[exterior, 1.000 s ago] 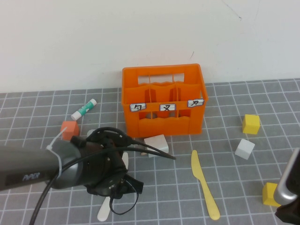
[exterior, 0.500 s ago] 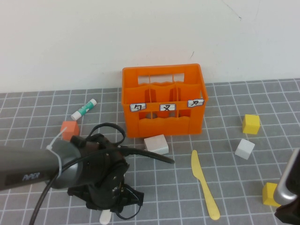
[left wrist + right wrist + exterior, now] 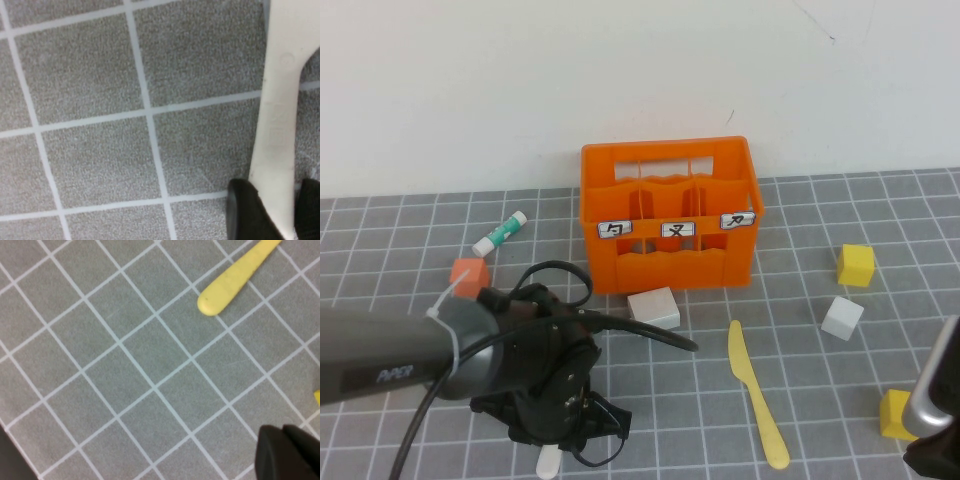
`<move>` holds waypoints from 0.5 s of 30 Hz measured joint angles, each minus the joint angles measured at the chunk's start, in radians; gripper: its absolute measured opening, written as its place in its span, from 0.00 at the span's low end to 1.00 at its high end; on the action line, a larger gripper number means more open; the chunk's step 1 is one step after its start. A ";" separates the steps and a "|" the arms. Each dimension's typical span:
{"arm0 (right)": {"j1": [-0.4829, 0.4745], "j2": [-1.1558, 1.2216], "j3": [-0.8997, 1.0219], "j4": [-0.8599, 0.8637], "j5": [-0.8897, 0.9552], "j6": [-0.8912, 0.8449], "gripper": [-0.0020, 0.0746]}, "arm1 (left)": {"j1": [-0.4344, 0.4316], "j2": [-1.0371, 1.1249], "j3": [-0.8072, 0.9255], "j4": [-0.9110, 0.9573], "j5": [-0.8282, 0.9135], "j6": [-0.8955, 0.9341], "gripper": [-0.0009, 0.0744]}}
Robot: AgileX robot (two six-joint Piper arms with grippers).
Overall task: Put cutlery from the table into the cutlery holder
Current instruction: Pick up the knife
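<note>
The white knife (image 3: 282, 115) lies flat on the grey table (image 3: 820, 400); only its end (image 3: 548, 465) sticks out from under my left arm in the high view. My left gripper (image 3: 281, 215) is down over it, with a black finger (image 3: 247, 210) on each side of the handle, not yet shut on it. The yellow knife (image 3: 755, 400) lies free on the table right of centre, and its rounded end (image 3: 235, 280) shows in the right wrist view. The orange cutlery holder (image 3: 670, 215) stands at the back by the wall. My right gripper (image 3: 290, 452) hangs shut and holds nothing at the table's near right corner (image 3: 932, 450).
A white block (image 3: 653, 307) lies just in front of the holder. A white cube (image 3: 842, 317) and two yellow cubes (image 3: 856, 265) (image 3: 898, 413) sit on the right. An orange cube (image 3: 468, 275) and a white-and-green tube (image 3: 500, 232) lie at the left.
My left arm has sunk lower over the white knife and now covers nearly all of it. The right arm and the yellow knife have stayed put.
</note>
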 joint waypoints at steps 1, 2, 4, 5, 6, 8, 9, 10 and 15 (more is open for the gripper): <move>0.000 0.000 0.000 0.000 0.000 -0.002 0.02 | 0.000 0.006 -0.002 0.000 0.004 0.002 0.30; 0.000 0.000 0.000 0.002 0.000 -0.002 0.02 | 0.000 0.007 -0.002 0.000 0.004 0.004 0.30; 0.000 0.000 0.000 0.002 0.000 -0.007 0.02 | 0.000 0.008 -0.002 0.000 0.003 0.008 0.30; 0.000 0.000 0.000 0.002 0.000 -0.007 0.02 | 0.000 0.008 -0.002 0.000 0.003 0.011 0.28; 0.000 0.000 0.000 0.002 0.000 -0.007 0.02 | 0.000 0.008 -0.002 0.000 0.001 0.012 0.26; 0.000 0.000 0.000 0.002 0.000 -0.009 0.02 | 0.000 0.008 -0.002 0.000 0.001 0.014 0.22; 0.000 0.000 0.000 0.002 0.000 -0.009 0.02 | 0.000 0.008 -0.002 0.000 0.001 0.014 0.22; 0.000 0.000 0.000 0.002 0.000 -0.009 0.02 | 0.000 0.008 -0.002 0.000 0.001 0.017 0.22; 0.000 0.000 0.000 0.002 0.000 -0.011 0.02 | 0.000 0.006 -0.002 0.000 0.001 0.020 0.22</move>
